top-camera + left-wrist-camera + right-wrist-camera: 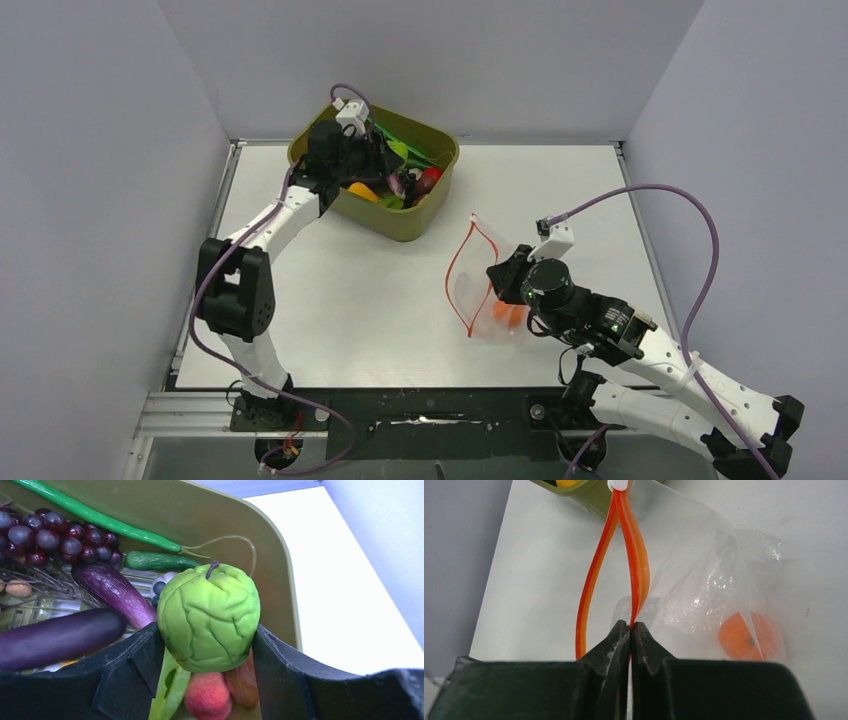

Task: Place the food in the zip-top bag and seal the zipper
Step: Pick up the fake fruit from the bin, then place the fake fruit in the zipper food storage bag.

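Left wrist: green fruit (209,617) tight inside left tool (206,647); right tool (630,629) tight on zipper (637,565).

One olive tub (402,226) sits at eleven o'clock on the table (350,300), one zip-top bag (478,296) at four o'clock with one orange fruit (744,637) seen inside. The tub shows one green fruit (209,617), two eggplants, a slim eggplant (114,591) and a fat eggplant (55,637), one grape bunch (55,537), one long green bean (95,517), one short green pod (157,560) and one reddish fruit (207,697).
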You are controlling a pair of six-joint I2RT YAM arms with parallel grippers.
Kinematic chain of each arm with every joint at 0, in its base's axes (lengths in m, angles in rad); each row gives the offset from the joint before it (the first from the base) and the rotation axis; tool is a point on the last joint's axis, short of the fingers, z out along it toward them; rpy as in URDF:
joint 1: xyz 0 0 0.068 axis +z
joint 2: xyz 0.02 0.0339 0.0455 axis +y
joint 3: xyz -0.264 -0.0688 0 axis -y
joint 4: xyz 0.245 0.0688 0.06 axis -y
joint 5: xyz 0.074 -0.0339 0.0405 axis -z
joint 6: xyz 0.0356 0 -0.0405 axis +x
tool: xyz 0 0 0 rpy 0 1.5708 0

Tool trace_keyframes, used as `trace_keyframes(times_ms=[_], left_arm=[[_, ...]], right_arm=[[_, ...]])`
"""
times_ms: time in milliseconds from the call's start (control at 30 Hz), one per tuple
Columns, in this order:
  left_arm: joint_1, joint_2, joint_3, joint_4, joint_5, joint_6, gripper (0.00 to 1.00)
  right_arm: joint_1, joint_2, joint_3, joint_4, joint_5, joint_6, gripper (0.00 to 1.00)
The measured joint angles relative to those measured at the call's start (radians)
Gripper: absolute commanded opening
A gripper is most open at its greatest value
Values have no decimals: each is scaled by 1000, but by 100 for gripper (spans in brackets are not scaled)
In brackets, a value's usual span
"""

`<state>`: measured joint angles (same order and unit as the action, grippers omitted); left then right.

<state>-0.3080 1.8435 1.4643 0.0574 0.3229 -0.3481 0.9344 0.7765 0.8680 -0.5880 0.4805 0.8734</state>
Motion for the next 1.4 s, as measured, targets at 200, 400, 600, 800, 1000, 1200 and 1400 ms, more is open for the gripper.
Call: trace_keyframes(times_ms=[200,400,600,800,1000,1200,1400], left_arm=[[4,-158,-139,4,76,-75,35],[0,-357,-370,44,153,-180,35],[-19,-550,-548,48,184,-260,35],[-63,-731,-653,44,195,-314,35],[-153,-801,-674,26,192,-341,35],[-244,-809,-674,25,170,-357,34],[-326,-796,-673,27,132,-377,34]], right_arm=[[0,5,0,10,-4,-10,0],[0,-2,-1,55,-30,-42,0],[0,-3,-3,104,-39,-66,0],[0,39,-4,152,-68,-88,0],[-5,80,-5,177,-80,-88,0],[-5,100,-5,192,-90,-83,0],[-5,100,-5,195,-94,-80,0]])
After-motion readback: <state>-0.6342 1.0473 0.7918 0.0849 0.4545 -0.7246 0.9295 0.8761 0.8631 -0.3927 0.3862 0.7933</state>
